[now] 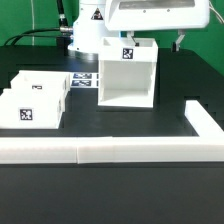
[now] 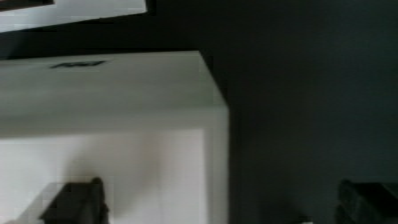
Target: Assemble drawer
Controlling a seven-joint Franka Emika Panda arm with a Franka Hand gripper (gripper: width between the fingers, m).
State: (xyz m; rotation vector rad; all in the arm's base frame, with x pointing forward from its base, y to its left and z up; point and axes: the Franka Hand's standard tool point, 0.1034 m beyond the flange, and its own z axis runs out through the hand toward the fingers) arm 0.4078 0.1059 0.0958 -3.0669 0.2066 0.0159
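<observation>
The drawer housing point(image 1: 125, 78) is a white open-fronted cube with a black-and-white tag on top, standing mid-table. Two white tagged trays point(image 1: 35, 97) lie one behind the other at the exterior view's left. My gripper point(image 1: 153, 38) hangs just above the housing's top, toward the exterior view's right. In the wrist view the housing point(image 2: 107, 100) fills the lower left of the picture. My gripper point(image 2: 221, 205) is open and empty. One dark fingertip point(image 2: 75, 203) is over the white housing and the other is over the dark table, so one housing edge lies between them.
A long low white rail point(image 1: 100, 151) runs along the front and turns back at the exterior view's right point(image 1: 206, 120). The marker board point(image 1: 84, 78) lies between the trays and the housing. The robot base point(image 1: 88, 28) stands behind.
</observation>
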